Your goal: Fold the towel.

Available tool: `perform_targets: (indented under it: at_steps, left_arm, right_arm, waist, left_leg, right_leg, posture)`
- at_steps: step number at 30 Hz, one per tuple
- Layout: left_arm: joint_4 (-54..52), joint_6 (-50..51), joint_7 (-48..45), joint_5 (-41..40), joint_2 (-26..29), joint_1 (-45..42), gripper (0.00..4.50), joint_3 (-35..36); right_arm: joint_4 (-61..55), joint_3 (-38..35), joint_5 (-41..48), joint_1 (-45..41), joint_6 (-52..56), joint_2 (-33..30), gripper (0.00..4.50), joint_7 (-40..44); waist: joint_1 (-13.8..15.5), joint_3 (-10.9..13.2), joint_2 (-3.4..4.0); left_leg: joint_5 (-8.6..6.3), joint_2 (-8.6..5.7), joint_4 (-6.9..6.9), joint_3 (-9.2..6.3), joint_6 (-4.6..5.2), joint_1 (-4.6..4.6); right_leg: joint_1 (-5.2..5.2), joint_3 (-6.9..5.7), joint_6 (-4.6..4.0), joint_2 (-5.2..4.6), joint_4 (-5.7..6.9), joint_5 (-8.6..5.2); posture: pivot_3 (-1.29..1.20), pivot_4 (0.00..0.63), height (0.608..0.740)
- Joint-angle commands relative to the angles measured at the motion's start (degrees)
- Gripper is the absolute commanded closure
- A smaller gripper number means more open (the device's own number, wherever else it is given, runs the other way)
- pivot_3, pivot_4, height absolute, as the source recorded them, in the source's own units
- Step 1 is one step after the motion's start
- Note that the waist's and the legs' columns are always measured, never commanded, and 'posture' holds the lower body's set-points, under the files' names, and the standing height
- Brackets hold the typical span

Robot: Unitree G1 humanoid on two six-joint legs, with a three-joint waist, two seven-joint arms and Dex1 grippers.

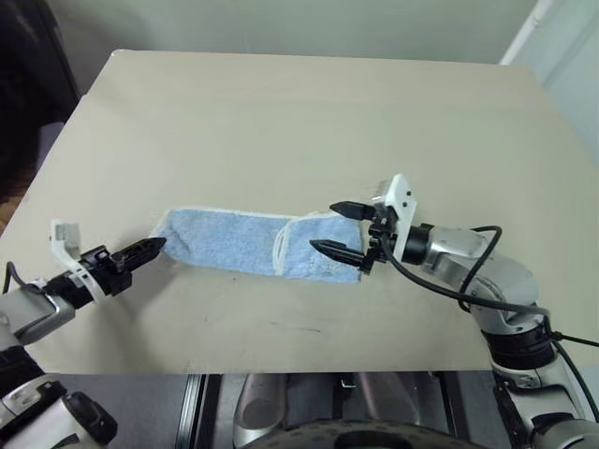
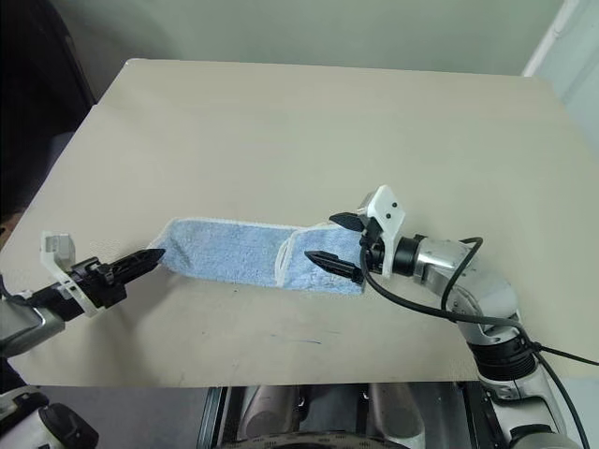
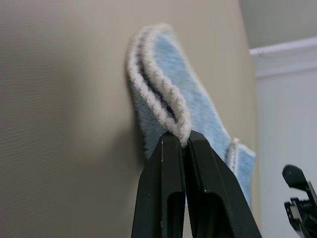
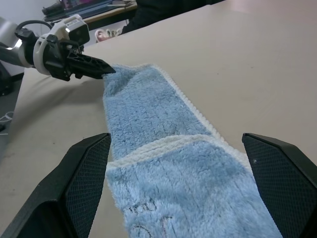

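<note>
Left claw (image 1: 157, 246) pinches towel (image 1: 245, 243) on beige table (image 1: 281, 122); white door (image 3: 287, 124) beyond.

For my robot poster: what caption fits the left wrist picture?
Left gripper pinching the blue towel's white-edged end.

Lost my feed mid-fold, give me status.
Left end effector shut on towel edge. Right end effector open over the folded end. Towel's left end lifted off table, nothing in the way.

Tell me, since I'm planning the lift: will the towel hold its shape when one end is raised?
Probably not. The towel lies limp and already folded over itself, so it should drape. Its fuzzy pile looks grippy; the left gripper, jaws shut on the doubled white edge, seems unlikely to slip.
</note>
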Motion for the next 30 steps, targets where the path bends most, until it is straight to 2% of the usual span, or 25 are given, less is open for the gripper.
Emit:
perform_targets:
  at_steps: [1, 4, 9, 11, 19, 24, 30]
  left_arm:
    - [-5.7, 1.4, -1.1, -4.2, -1.4, -4.3, 4.42, -2.9]
    - [-7.5, 2.5, 0.9, -6.2, -4.2, -10.1, 4.42, -4.7]
    - [-11.9, 4.7, 2.9, -12.3, -8.9, -14.4, 4.42, -8.0]
    - [-13.0, 4.7, 3.3, -15.4, -9.3, -14.5, 4.42, -10.7]
    - [-13.0, 4.7, 5.4, -24.3, -8.4, -14.5, 4.42, -20.2]
    - [-12.0, 4.5, 5.2, -23.0, -9.4, -15.1, 4.42, -26.0]
    - [-10.1, 0.4, 1.6, -17.4, -11.8, -16.0, 4.42, -33.3]
  right_arm:
    - [-2.8, -3.4, 3.0, -0.7, 0.6, -1.4, 0.00, 1.6]
    - [-3.7, -5.5, 4.8, -0.7, 1.6, -3.3, 0.00, 2.4]
    - [-5.2, -8.4, 6.1, -0.1, 2.6, -6.0, 0.00, 1.6]
    - [-6.2, -9.4, 6.6, 0.4, 3.2, -6.6, 0.00, 1.0]
    - [-9.0, -11.8, 7.2, 2.6, 4.6, -7.5, 0.00, -1.6]
    - [-9.8, -12.8, 7.2, 3.3, 4.8, -7.1, 0.00, -3.6]
    - [-10.3, -13.2, 7.1, 4.0, 4.7, -7.0, 0.00, -5.3]
  waist:
    - [0.3, 0.0, -0.03]
    - [0.5, 0.1, -0.06]
    - [0.2, 0.1, -0.10]
    - [0.1, 0.1, -0.10]
    - [0.4, 0.1, -0.13]
    - [0.5, 0.1, -0.14]
    - [0.6, 0.1, -0.12]
  left_leg:
    - [0.01, 0.03, 0.02, 0.00, -0.01, 0.00]
    - [0.07, 0.07, 0.05, -0.01, -0.09, -0.01]
    - [0.15, 0.08, 0.05, 0.07, -0.27, 0.05]
    - [0.33, 0.10, 0.05, 0.10, -0.60, 0.05]
    - [0.31, 0.14, 0.05, 0.13, -0.60, 0.09]
    - [0.22, 0.12, 0.09, 0.11, -0.24, 0.16]
    - [0.22, 0.10, 0.09, 0.09, 0.05, 0.19]
  right_leg:
    - [0.01, 0.00, -0.01, 0.03, 0.00, 0.00]
    - [0.02, 0.00, -0.02, 0.09, 0.01, 0.01]
    - [0.06, 0.01, -0.03, 0.09, 0.00, 0.02]
    - [0.06, 0.02, -0.04, 0.10, 0.00, 0.03]
    - [0.13, 0.02, 0.21, 0.15, -0.01, -0.14]
    - [0.26, 0.01, 0.25, 0.15, -0.01, -0.08]
    - [0.35, 0.01, 0.24, 0.15, -0.01, -0.07]
  posture:
    - [0.00, 0.150, 0.697]
    - [0.00, 0.150, 0.697]
    - [0.00, 0.150, 0.697]
    - [0.00, 0.150, 0.697]
    - [0.00, 0.150, 0.697]
    - [0.00, 0.150, 0.697]
    - [0.00, 0.150, 0.697]
